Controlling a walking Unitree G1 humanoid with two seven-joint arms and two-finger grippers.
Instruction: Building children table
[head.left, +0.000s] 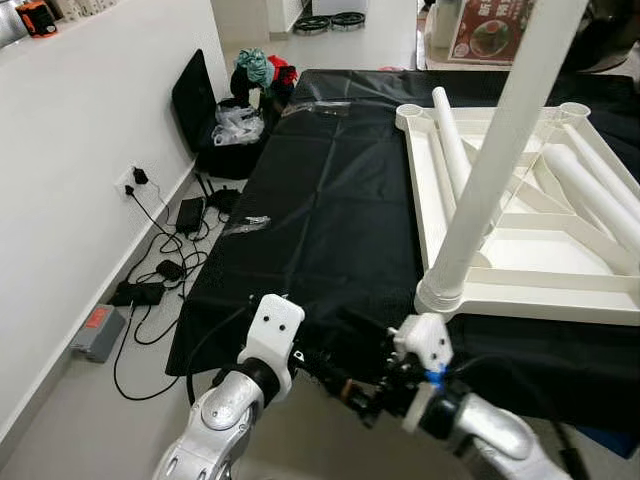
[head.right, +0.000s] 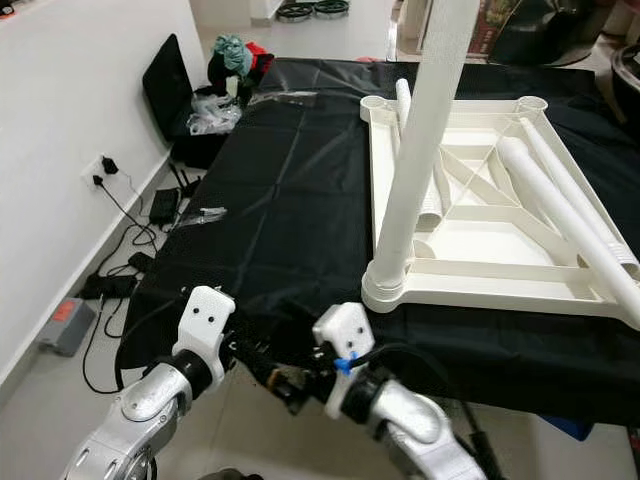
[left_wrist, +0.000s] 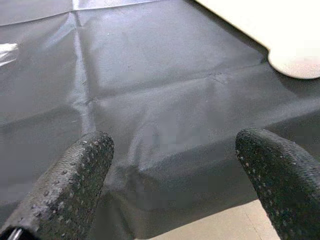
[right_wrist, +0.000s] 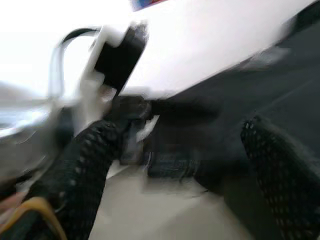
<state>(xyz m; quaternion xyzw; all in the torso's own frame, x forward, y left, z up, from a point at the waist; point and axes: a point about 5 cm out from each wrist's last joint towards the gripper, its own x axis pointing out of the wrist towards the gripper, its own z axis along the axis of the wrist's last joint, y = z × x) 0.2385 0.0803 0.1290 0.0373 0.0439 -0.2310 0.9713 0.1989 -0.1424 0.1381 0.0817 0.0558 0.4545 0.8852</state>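
One black cloth (head.left: 320, 200) covers the counter before me. On its right half the white children's table (head.right: 480, 250) lies upside down, one leg (head.right: 425, 140) standing upright in its near corner socket, other legs (head.left: 590, 195) lying loose in the frame. At the cloth's near edge, my left tool (left_wrist: 172, 165) is released, fingers apart. My right tool (right_wrist: 175, 175), blurred, is likewise spread, grasping nothing.
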